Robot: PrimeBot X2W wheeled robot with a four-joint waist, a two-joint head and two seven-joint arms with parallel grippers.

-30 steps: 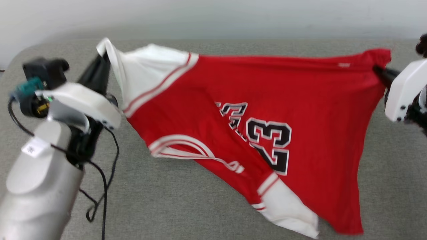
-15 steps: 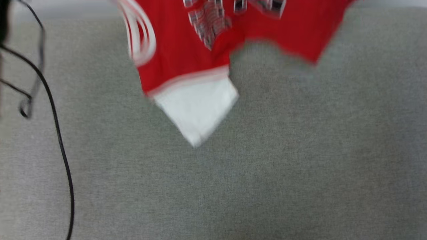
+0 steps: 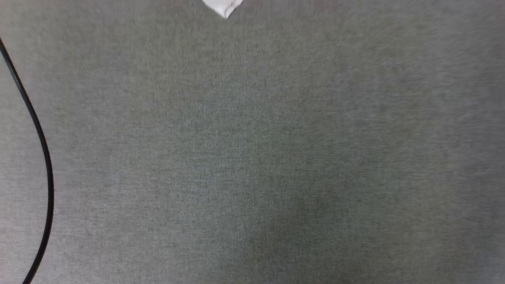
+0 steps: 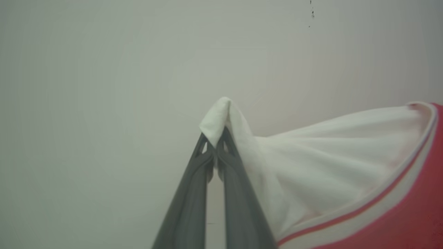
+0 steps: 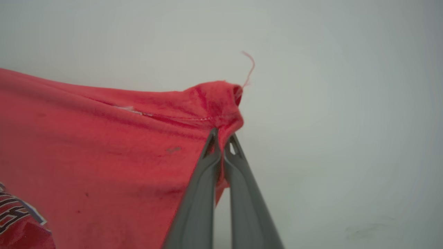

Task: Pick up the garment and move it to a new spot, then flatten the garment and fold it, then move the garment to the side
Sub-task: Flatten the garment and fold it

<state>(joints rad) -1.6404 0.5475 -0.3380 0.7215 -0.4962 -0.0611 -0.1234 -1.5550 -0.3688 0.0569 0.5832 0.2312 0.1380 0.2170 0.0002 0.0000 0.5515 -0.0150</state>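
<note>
Two clamping garment [image 5: 104, 145]: left pincer [image 4: 215, 140], right pincer [image 5: 223, 135] | lettering [image 5: 14, 212] cropped, unreadable

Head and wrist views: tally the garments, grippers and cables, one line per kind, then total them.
Garments: 1, the red and white garment, held up by two corners.
Grippers: 2, the left gripper shut on a white sleeve corner and the right gripper shut on a red corner.
Cables: 1, the black cable in the head view.
Total: 4

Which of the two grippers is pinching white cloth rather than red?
The left gripper: it clamps the garment by a white sleeve tip, whereas the right gripper clamps a red corner.
</note>
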